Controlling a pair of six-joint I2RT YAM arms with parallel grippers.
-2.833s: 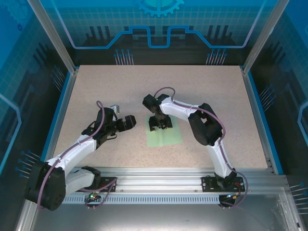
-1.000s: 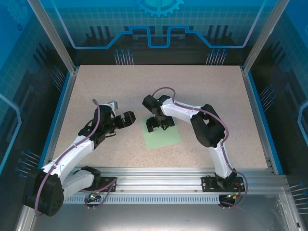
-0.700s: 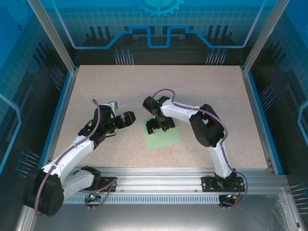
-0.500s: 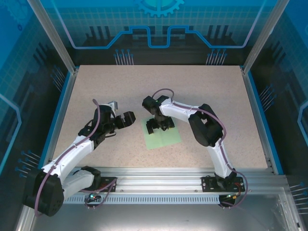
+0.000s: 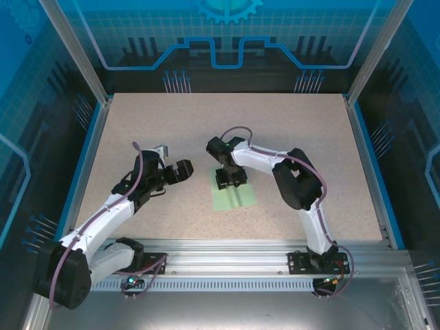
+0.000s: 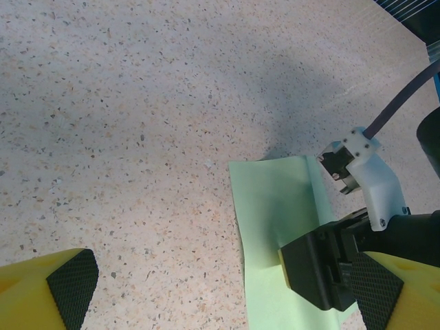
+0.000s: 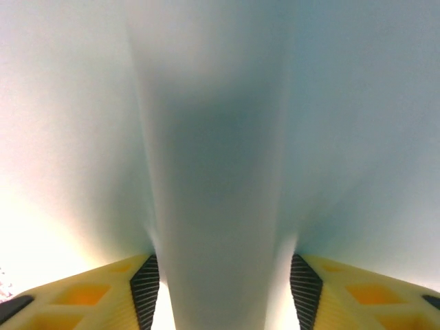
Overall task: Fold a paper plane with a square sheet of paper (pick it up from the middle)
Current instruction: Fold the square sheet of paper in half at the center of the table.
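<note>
Between the yellow fingers of the right gripper (image 7: 220,282), a raised ridge of the thin pale mint-green square sheet of paper (image 5: 234,198) sits pinched at its middle. I see the sheet drawn narrower than half a second ago, so the pick-up looks begun. Near its left edge the left gripper (image 5: 180,170) hovers spread wide, empty, over the speckled beige table (image 5: 289,130); I judge it no obstacle.
</note>
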